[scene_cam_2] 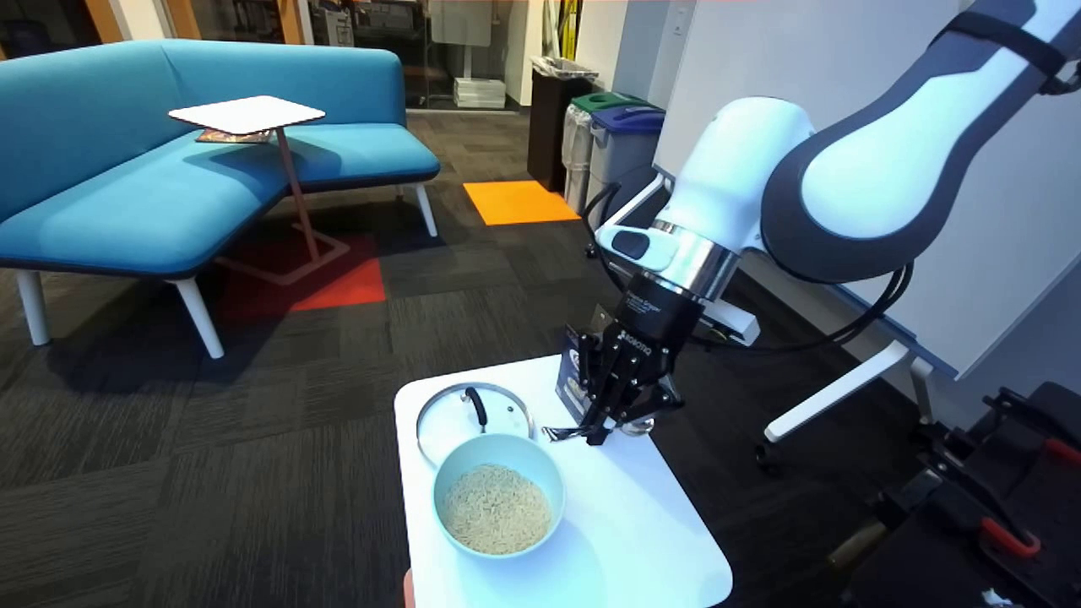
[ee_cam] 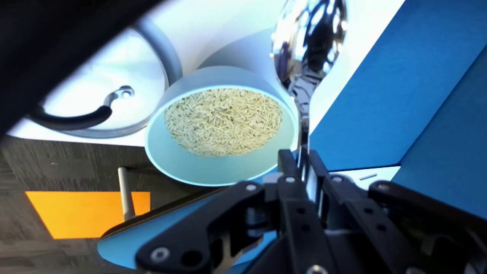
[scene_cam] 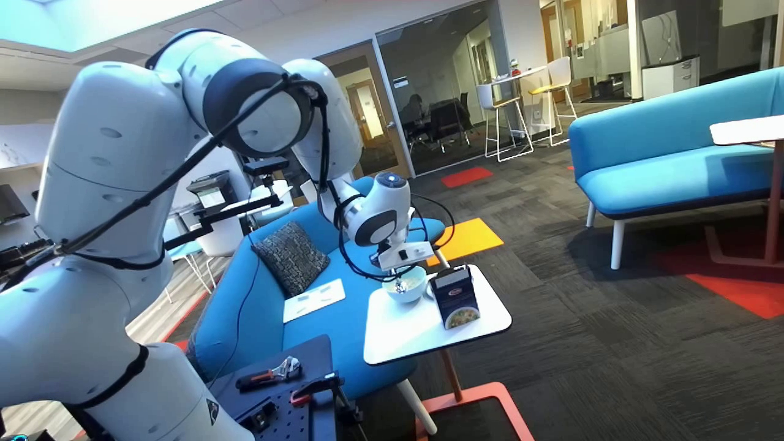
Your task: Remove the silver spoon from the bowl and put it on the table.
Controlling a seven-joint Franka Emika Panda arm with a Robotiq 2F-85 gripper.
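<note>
The silver spoon (ee_cam: 310, 42) is gripped by its handle in the wrist view, its bowl end pointing away from the fingers. My gripper (ee_cam: 300, 158) is shut on it. In an exterior view the gripper (scene_cam_2: 598, 434) holds the spoon (scene_cam_2: 639, 426) above the white table (scene_cam_2: 659, 549), outside the bowl's rim. The light blue bowl (scene_cam_2: 513, 452) holds rice and stands on the table. It also shows in the wrist view (ee_cam: 213, 167) and in an exterior view (scene_cam: 409, 296), where the spoon's shiny end (scene_cam: 401, 286) appears in front of it. The spoon's height above the table cannot be told.
A glass lid (scene_cam_2: 443, 431) with a black handle lies beside the bowl. A dark food box (scene_cam: 454, 298) stands upright on the table, close to the gripper. A blue sofa (scene_cam: 324, 321) adjoins the table. The table's edges drop to the floor.
</note>
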